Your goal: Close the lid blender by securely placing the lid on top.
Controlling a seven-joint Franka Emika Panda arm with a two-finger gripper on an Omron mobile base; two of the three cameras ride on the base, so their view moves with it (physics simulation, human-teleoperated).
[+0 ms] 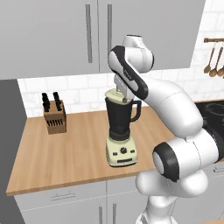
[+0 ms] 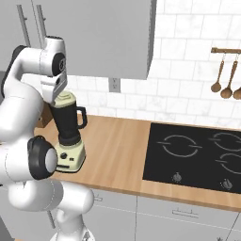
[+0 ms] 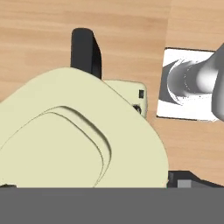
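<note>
Cream lid [image 3: 78, 140] is seated on the black blender [image 1: 121, 127] jar; the gripper [image 1: 123, 97] is positioned just above it, jaws spread, nothing held.

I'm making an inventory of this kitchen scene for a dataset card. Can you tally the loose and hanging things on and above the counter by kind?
Blender: 1
Lid, resting on the blender jar: 1
Knife block: 1
Hanging wooden spoons: 3
Total: 6
</note>
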